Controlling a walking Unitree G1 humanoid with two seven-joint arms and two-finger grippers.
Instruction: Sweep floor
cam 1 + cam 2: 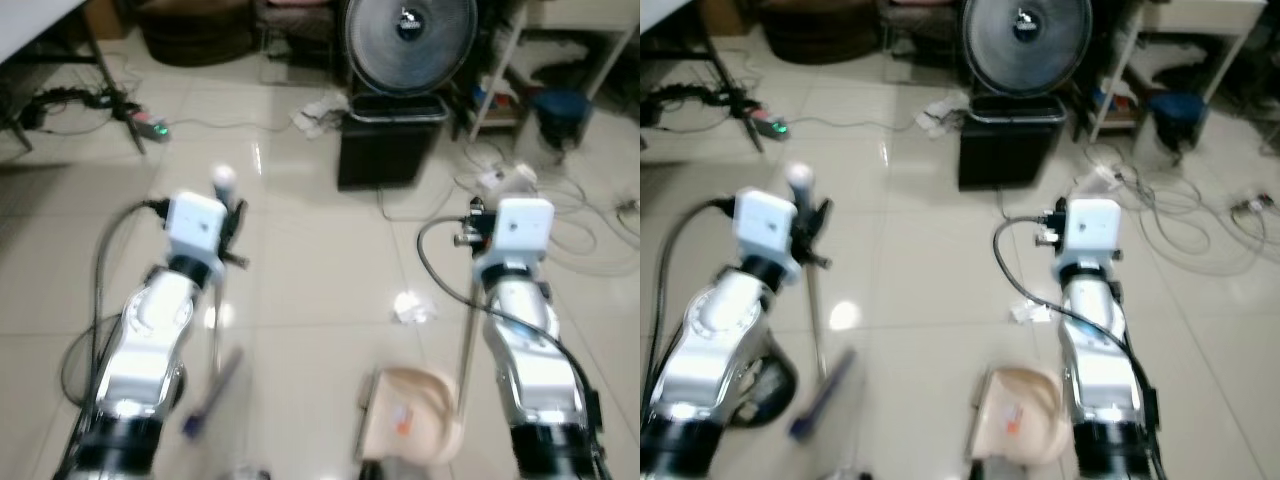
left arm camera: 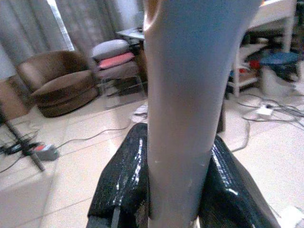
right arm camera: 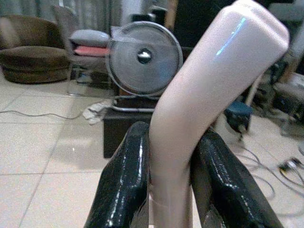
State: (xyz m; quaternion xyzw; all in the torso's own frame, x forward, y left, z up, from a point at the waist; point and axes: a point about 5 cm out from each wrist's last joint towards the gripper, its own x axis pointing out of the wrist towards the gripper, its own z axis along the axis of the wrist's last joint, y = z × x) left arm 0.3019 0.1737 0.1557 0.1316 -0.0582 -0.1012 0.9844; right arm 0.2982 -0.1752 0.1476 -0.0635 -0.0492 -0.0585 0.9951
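Left tool (image 1: 232,222), from my head camera, grasps the broom (image 1: 216,330), its head on the floor (image 1: 300,290); right tool (image 1: 468,228) grasps the dustpan (image 1: 415,415) handle near paper (image 1: 412,307). Left wrist: fingers (image 2: 121,185) clamp the pole. Right wrist: fingers (image 3: 126,185) clamp the handle before a fan (image 3: 144,59).

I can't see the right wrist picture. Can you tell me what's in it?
Two black fingers of the right pincer squeeze a pale bent handle. Behind it, a round fan stands over a black bin on a tiled floor.
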